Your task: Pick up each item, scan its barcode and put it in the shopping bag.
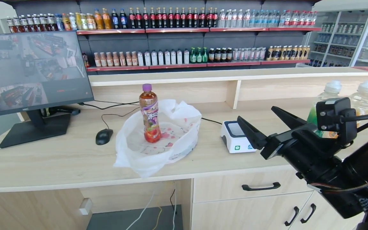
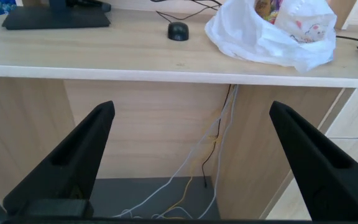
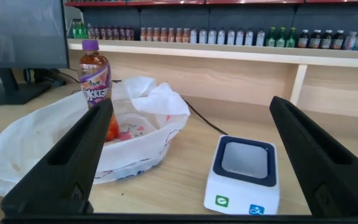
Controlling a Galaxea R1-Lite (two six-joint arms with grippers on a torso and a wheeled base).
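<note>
An orange tea bottle with a purple cap stands upright inside the white shopping bag on the counter. The white barcode scanner sits right of the bag. My right gripper hangs open and empty just right of the scanner, pointing toward the bag. Two clear bottles with white caps stand behind the right arm. My left gripper is open and empty, low in front of the counter edge, below the bag.
A monitor on a black stand occupies the counter's left, with a black mouse and cables beside the bag. A raised wooden shelf runs along the counter's back. Drawers and hanging cables lie under the counter.
</note>
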